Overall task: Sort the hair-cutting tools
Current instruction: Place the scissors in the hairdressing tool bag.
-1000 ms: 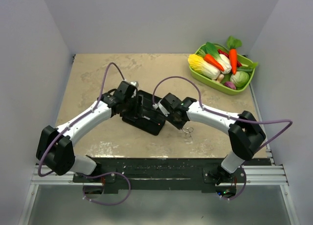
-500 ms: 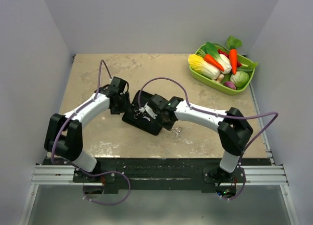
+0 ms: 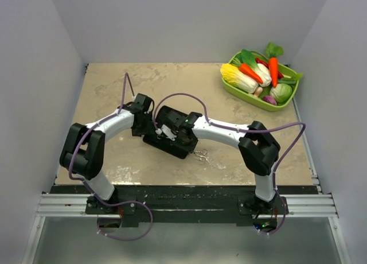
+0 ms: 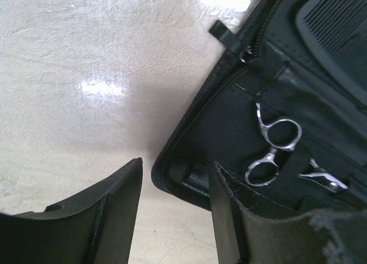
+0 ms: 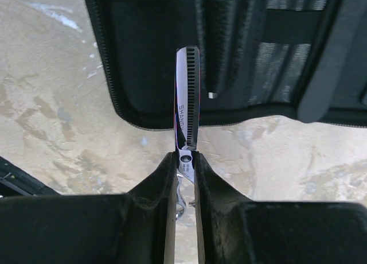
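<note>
2 of the hair-cutting tools already lie inside the open case point(image 4: 223, 120), as far as we can see: 1 pair of ring-handled scissors point(image 4: 275, 146) tucked under a strap, and 1 black comb point(image 4: 335, 28) beyond it. The right gripper point(image 5: 184, 155) is clamped on the toothed scissors point(image 5: 187, 92), whose blade tip reaches just over the case's edge, above the surface point(image 5: 57, 103). The left gripper point(image 4: 175, 166) stands partly open and empty, straddling the case's zipped rim. We judge the held pair still needs slotting in. We cannot find the other comb.
</note>
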Robot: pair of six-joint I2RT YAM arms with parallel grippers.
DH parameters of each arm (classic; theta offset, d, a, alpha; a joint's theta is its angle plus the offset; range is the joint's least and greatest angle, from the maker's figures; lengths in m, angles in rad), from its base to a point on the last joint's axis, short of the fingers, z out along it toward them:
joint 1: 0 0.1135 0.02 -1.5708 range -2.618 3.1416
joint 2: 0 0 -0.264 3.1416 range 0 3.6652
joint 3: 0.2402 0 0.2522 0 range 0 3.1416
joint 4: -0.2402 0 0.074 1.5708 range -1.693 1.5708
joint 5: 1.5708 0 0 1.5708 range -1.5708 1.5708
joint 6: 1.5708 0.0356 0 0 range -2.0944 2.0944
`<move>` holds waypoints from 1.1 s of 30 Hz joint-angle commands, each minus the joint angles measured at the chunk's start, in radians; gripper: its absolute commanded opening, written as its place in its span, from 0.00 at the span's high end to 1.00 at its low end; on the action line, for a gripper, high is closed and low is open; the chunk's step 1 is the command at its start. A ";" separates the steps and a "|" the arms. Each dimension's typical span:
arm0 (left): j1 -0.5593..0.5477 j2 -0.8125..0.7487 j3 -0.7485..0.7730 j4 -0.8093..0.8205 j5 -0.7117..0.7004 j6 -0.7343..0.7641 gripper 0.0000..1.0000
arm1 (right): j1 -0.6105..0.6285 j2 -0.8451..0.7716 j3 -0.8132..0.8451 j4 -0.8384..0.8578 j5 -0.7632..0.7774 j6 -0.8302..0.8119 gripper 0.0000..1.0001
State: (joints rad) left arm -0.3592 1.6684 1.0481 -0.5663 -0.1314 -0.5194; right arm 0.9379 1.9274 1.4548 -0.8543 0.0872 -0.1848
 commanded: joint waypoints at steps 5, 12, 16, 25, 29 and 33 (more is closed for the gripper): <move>0.008 0.056 -0.048 0.071 -0.025 0.027 0.44 | 0.027 0.018 0.044 -0.042 -0.030 -0.015 1.00; 0.025 0.094 -0.072 0.105 0.018 0.036 0.44 | 0.036 0.077 0.084 -0.054 -0.021 -0.019 1.00; 0.031 0.100 -0.089 0.121 0.042 0.041 0.44 | 0.035 0.116 0.122 -0.069 -0.017 -0.022 1.00; 0.054 0.090 -0.125 0.143 0.093 0.056 0.45 | 0.036 0.170 0.180 -0.098 0.009 -0.015 1.00; 0.060 0.090 -0.145 0.154 0.113 0.061 0.48 | 0.041 0.203 0.232 -0.118 0.013 -0.015 1.00; 0.071 0.094 -0.155 0.163 0.127 0.067 0.49 | 0.048 0.229 0.265 -0.134 0.017 -0.012 1.00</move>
State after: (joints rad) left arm -0.3058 1.6806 0.9653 -0.4553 -0.0254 -0.4664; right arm 0.9726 2.1422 1.6630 -0.9585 0.0883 -0.1886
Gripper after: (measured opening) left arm 0.518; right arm 0.164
